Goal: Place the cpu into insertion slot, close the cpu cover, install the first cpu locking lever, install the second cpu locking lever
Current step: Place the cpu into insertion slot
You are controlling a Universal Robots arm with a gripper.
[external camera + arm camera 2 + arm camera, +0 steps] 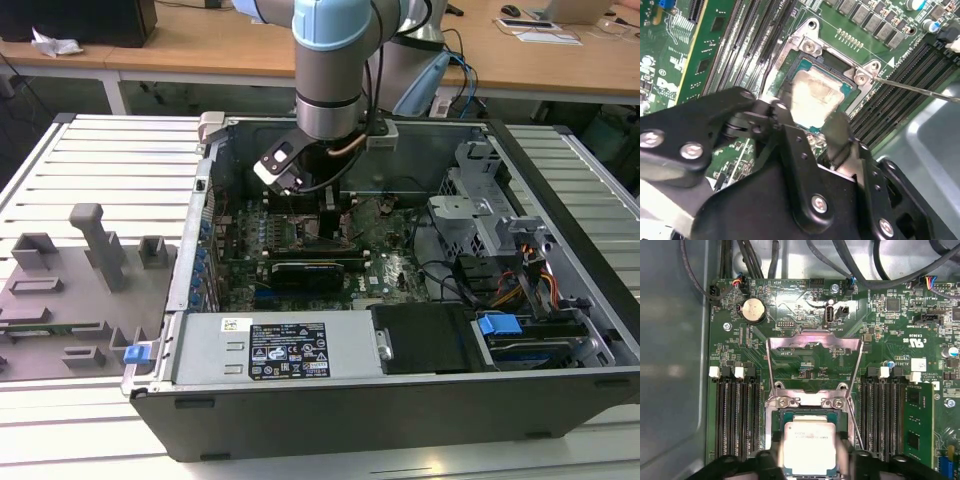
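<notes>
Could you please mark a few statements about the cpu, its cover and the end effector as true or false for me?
1. The cpu lies within the silver rim of the insertion slot. True.
2. The cpu cover is closed over the cpu. False: the cover is swung open, away from the cpu, whose top is bare.
3. A round coin cell battery sits on the motherboard. True.
4. The end effector hangs outside the computer case. False: it is inside the case, right at the cpu.
</notes>
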